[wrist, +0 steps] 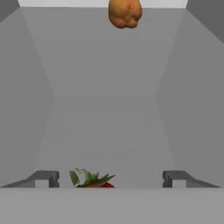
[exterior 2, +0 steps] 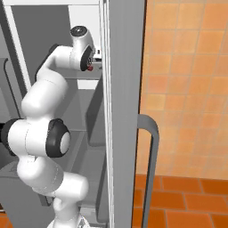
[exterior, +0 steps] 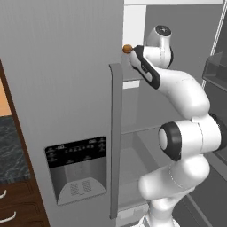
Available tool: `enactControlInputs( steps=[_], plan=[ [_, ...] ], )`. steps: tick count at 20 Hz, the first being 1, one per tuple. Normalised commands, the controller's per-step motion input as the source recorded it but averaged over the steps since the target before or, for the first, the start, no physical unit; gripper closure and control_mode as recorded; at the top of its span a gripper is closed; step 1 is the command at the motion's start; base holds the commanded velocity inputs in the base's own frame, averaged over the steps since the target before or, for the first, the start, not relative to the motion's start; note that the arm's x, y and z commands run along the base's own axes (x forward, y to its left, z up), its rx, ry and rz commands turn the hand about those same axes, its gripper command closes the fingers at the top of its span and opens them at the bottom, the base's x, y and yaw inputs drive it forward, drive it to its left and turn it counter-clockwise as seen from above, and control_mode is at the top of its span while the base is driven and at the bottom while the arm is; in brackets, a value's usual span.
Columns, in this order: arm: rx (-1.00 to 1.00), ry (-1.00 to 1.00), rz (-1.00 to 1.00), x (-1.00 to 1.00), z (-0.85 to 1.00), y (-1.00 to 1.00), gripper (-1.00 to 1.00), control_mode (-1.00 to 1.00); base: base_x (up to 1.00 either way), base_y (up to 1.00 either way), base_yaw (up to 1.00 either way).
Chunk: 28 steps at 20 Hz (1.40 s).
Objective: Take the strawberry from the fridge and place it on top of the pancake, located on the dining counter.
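Strawberry (wrist: 92, 180) on grey fridge shelf (wrist: 105, 109), low between the two spread fingers (wrist: 48, 178), nearer the left one, not gripped, orange-brown round item (wrist: 125, 13) farther back.

We look onto a grey shelf (wrist: 105, 109) high inside the open fridge (exterior: 66, 88). On it lie the strawberry (wrist: 92, 180), green leaves showing at the near edge, and a small orange-brown round item (wrist: 125, 13) well apart, farther along the same bare grey surface.
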Motion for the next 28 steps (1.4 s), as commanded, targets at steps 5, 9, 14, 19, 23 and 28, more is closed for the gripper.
enactControlInputs(
  steps=[5, 9, 14, 19, 23, 28],
  plan=[
    [0.0, -0.1, -0.03, -0.24, -0.31, 0.01, 1.0, -1.0, 0.0, 0.0, 0.0],
    [0.02, -0.13, -0.24, -0.93, -0.02, 0.0, 1.0, -1.0, 0.0, 0.0, 0.0],
    [0.02, -0.04, -0.28, -1.0, 0.0, 0.0, 1.0, -1.0, 0.0, 0.0, 0.0],
    [0.03, -0.01, -0.09, -1.0, 0.0, 0.0, 1.0, -1.0, 0.0, 0.0, 0.0],
    [0.01, 0.03, 0.01, -1.0, 0.0, 0.02, 1.0, -1.0, 0.0, 0.0, 0.0],
    [0.01, 0.05, 0.0, -1.0, -0.22, 0.01, 1.0, -1.0, 0.0, 0.0, 0.0]
  ],
)
